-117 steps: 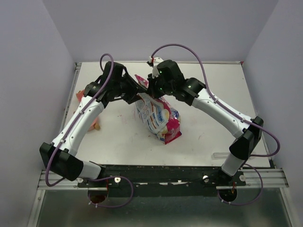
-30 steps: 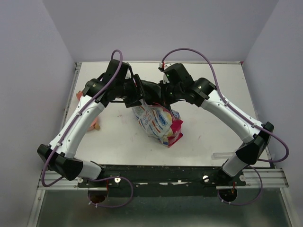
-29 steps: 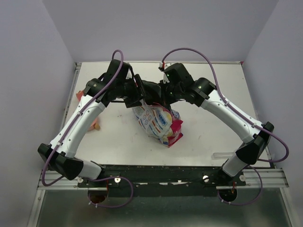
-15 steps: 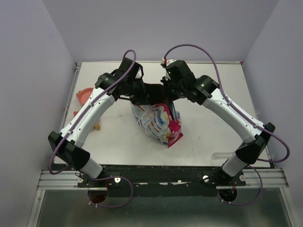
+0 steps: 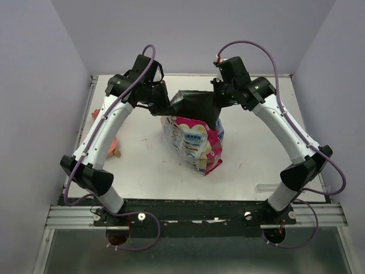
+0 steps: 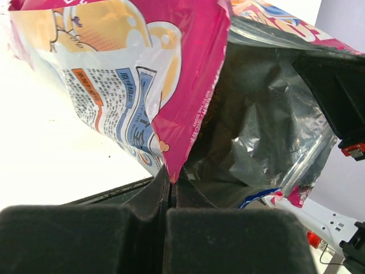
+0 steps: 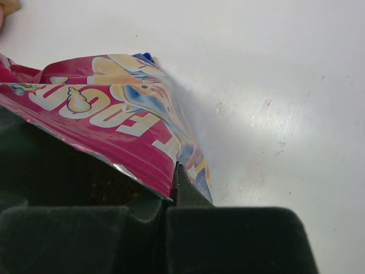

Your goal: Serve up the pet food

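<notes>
The pink, white and blue bag (image 5: pixel 194 145) stands upright at the table's middle, its mouth (image 5: pixel 197 105) stretched wide and dark inside. My left gripper (image 5: pixel 171 107) is shut on the left rim, and in the left wrist view the pink edge (image 6: pixel 188 114) runs down between the closed fingertips (image 6: pixel 169 185), with silver lining (image 6: pixel 262 125) beyond. My right gripper (image 5: pixel 217 108) is shut on the opposite rim (image 7: pixel 148 154), pinched at its tips (image 7: pixel 174 182). The pet food is hidden in the bag, apart from faint brown specks in its dark inside (image 7: pixel 97 191).
A salmon-pink bowl (image 5: pixel 95 115) peeks out behind the left arm at the table's left edge, with a small orange piece (image 5: pixel 115 148) nearer. A clear plastic scoop (image 5: pixel 268 186) lies near the front right corner. White table (image 5: pixel 142 165) surrounds the bag.
The left gripper has shut on the bag's left rim. Both arms have then drawn apart and lifted slightly, pulling the bag's mouth wide open.
</notes>
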### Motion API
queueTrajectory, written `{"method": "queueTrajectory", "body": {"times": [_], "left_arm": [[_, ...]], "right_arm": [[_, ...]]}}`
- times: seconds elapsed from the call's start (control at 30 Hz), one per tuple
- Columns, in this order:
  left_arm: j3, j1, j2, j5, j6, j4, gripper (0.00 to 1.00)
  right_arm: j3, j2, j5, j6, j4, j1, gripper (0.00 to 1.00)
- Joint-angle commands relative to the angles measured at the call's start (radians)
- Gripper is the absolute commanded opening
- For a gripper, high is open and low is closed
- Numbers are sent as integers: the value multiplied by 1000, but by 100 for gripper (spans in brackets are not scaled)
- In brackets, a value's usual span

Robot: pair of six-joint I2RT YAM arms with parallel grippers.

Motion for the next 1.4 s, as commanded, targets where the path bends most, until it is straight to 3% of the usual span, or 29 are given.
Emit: {"method": "queueTrajectory", "body": {"times": [0.0,0.27,0.33,0.43,0.5,0.57,0.73,0.9,0.97,1.17,1.37], "left_arm": [[70,78,-73,68,26,74,0],[463,99,128,146,-11,-21,0],[391,107,105,147,-47,6,0],[137,132,32,187,-89,138,0],[45,147,21,178,-94,172,0],[44,159,39,180,-77,163,0],[213,176,117,125,-5,56,2],[276,182,137,117,11,52,44],[247,182,111,120,23,66,55],[120,182,-21,75,63,111,78],[-48,182,-162,83,80,140,82]], "right_arm": [[127,0,2,-18,57,-32,1],[391,141,31,18,-33,-37,0],[394,155,16,26,-41,-37,0],[345,172,-4,35,-43,-37,1],[331,183,11,37,-44,-37,1],[337,195,21,28,-46,-37,1],[355,238,-31,23,-26,-37,1],[394,295,-58,22,-33,-37,7],[392,301,-45,23,-38,-37,14],[388,287,-73,6,-29,-35,33],[435,284,-108,25,-53,-37,53]]}}
